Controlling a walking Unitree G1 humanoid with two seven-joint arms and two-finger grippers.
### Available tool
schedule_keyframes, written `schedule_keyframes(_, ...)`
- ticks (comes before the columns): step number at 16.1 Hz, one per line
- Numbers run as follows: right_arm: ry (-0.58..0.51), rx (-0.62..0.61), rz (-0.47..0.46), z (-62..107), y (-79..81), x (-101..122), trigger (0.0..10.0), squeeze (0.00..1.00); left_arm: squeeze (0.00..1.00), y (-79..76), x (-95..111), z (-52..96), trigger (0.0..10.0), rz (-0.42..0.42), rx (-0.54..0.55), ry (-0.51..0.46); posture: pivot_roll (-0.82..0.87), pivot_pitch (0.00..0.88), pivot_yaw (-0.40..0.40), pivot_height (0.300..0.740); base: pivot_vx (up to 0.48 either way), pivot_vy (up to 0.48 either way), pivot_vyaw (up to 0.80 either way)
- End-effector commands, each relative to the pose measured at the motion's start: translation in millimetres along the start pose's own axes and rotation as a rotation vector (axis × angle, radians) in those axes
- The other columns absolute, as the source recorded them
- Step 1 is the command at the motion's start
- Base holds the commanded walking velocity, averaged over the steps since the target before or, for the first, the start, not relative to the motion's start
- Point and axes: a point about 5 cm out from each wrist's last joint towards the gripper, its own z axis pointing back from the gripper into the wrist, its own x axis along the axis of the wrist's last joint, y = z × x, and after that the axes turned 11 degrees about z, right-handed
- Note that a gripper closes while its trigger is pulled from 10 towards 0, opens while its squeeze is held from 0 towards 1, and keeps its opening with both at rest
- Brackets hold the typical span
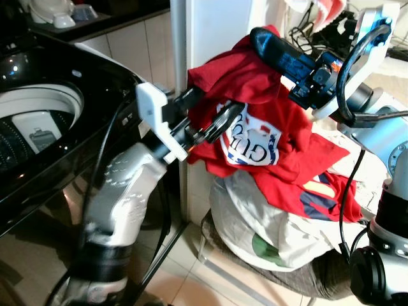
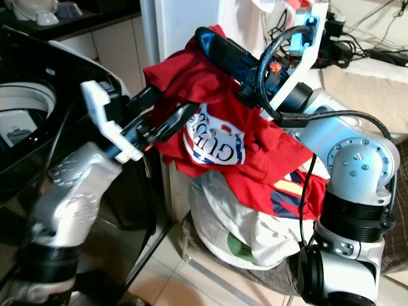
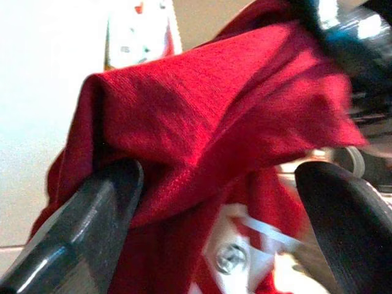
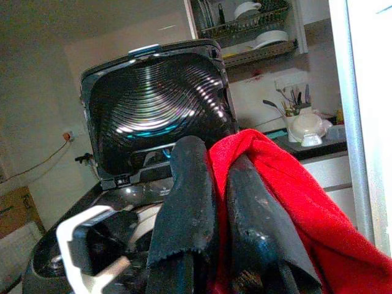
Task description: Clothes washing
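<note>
A red T-shirt (image 1: 255,127) with a white printed logo hangs in the air, held up at its top fold by my right gripper (image 1: 260,39), which is shut on the cloth. In the right wrist view its two fingers (image 4: 190,184) lie close together with red fabric pinched between them. My left gripper (image 1: 213,111) reaches in at the shirt's left edge, open, its fingers (image 3: 104,202) spread wide with a fold of the shirt (image 3: 208,122) lying between them. The black top-loading washing machine (image 1: 57,146) stands at the left, its lid (image 4: 159,104) raised and its drum (image 1: 38,121) exposed.
Below the shirt, a pile of laundry with white cloth (image 1: 268,229) sits heaped on a cushioned chair with metal legs. A white cabinet panel (image 1: 217,25) rises behind the shirt. Cables and clutter (image 2: 357,44) lie at the back right. A dish rack (image 4: 245,24) hangs above the counter.
</note>
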Motion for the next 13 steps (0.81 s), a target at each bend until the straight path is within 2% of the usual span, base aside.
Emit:
schedule_keyframes(1,-0.026,0.014,0.026,3.1,3.8,8,0.0,0.0,1.0,1.2,12,8.5,10.0,0.037,-0.022,-0.02,-0.07,0.0,-0.02,0.74,0.0,0.0,0.0)
schedule_keyframes(2,-0.025,0.014,0.025,3.0,3.7,8,0.0,0.0,1.0,2.2,15,10.7,10.0,0.051,-0.021,-0.027,-0.07,0.0,-0.02,0.74,0.0,0.0,0.0)
schedule_keyframes(3,-0.018,0.027,0.02,1.5,5.4,6,0.0,0.0,1.0,12.0,34,13.5,10.0,0.077,0.017,-0.12,-0.05,0.0,-0.034,0.74,0.0,0.0,0.0)
schedule_keyframes(5,-0.011,0.036,0.017,0.2,6.7,4,0.0,0.0,1.0,20.6,49,13.7,10.0,0.106,0.042,-0.207,-0.05,0.0,-0.034,0.74,0.0,0.0,0.0)
schedule_keyframes(7,-0.004,0.041,0.016,0.6,8.2,2,0.0,0.0,1.0,33.3,58,9.1,10.0,0.068,0.09,-0.213,-0.06,0.0,-0.027,0.74,0.0,0.0,0.0)
schedule_keyframes(9,0.019,0.039,0.027,3.0,8.8,-1,0.0,0.0,1.0,44.3,68,2.7,10.0,0.055,0.162,-0.296,-0.06,0.0,-0.017,0.74,0.0,0.0,0.0)
schedule_keyframes(11,0.027,0.039,0.028,5.0,8.9,-2,0.0,0.0,1.0,37.9,62,-6.2,10.0,0.076,0.087,-0.233,-0.06,0.0,-0.015,0.74,0.0,0.0,0.0)
schedule_keyframes(13,0.025,0.04,0.028,5.9,9.6,-3,0.0,0.0,1.0,21.1,41,-15.2,10.0,0.106,-0.051,-0.079,-0.07,0.0,-0.004,0.74,0.0,0.0,0.0)
